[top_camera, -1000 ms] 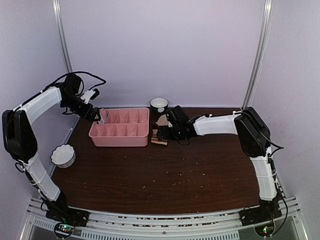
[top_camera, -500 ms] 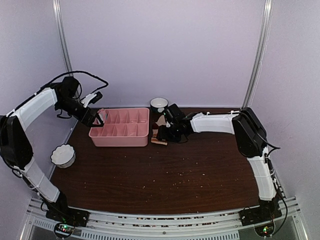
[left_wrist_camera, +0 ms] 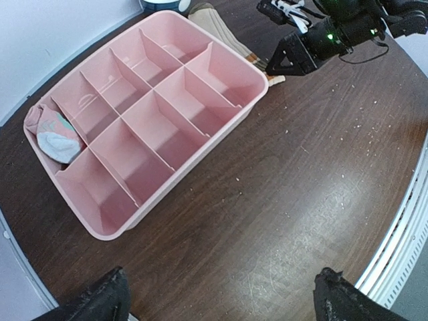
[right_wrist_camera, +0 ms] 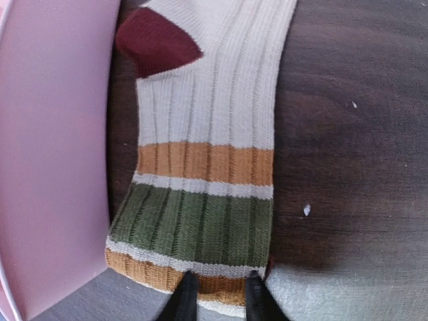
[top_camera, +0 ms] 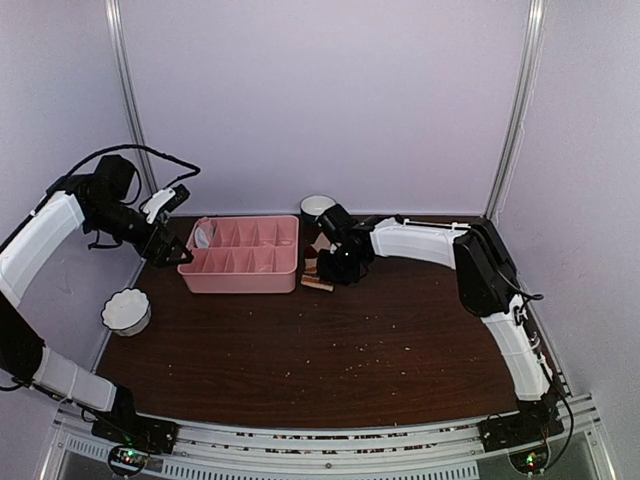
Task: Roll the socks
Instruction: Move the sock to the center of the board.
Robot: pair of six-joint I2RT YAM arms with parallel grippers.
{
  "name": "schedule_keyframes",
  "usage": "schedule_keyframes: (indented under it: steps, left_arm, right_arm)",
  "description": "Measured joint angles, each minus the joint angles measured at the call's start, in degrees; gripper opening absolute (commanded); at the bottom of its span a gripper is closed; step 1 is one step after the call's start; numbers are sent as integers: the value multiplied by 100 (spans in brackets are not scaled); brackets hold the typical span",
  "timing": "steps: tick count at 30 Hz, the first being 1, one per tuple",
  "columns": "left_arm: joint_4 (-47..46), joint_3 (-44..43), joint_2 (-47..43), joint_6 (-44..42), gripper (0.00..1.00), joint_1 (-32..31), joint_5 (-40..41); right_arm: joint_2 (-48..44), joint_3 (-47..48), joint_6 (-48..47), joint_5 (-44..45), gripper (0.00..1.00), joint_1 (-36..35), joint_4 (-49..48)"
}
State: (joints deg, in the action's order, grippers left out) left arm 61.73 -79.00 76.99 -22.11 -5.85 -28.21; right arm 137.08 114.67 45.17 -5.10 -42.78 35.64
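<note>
Between tips of the right pincer (right_wrist_camera: 217, 301) — the striped sock (right_wrist_camera: 207, 167), cuff pinched.

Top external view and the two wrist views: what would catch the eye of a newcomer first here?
The pink divided tray at the far side of the dark table stands out most, with a rolled pink and white sock in one corner compartment. Next comes the striped sock, lying flat on the table beside the tray, with the right gripper at its cuff, fingertips close together.
</note>
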Motion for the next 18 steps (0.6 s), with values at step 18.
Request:
schedule_keyframes:
  steps: [18]
  left_arm:
    - [-39, 809, -94, -267, 98, -293, -487]
  right_arm:
    - [-1980, -3445, 304, 146, 0, -289, -874]
